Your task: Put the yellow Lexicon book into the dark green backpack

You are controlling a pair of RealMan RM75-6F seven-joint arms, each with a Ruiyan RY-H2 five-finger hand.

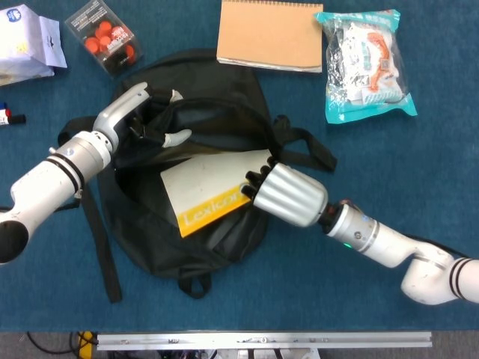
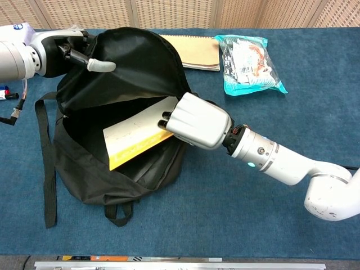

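Note:
The dark backpack (image 1: 232,239) (image 2: 84,174) lies open on the blue table. My left hand (image 1: 142,116) (image 2: 70,50) grips its upper flap and holds the mouth wide. My right hand (image 1: 288,194) (image 2: 194,121) holds the yellow and white Lexicon book (image 1: 209,191) (image 2: 138,138) by its right end. The book is tilted, its lower yellow edge inside the bag's opening; the far corner is hidden under the flap in the chest view.
A brown spiral notebook (image 1: 271,34) and a teal snack packet (image 1: 367,63) lie beyond the bag. A clear box of red balls (image 1: 105,36) and a white box (image 1: 22,41) sit at the far left. Bag straps (image 1: 101,247) trail on the table.

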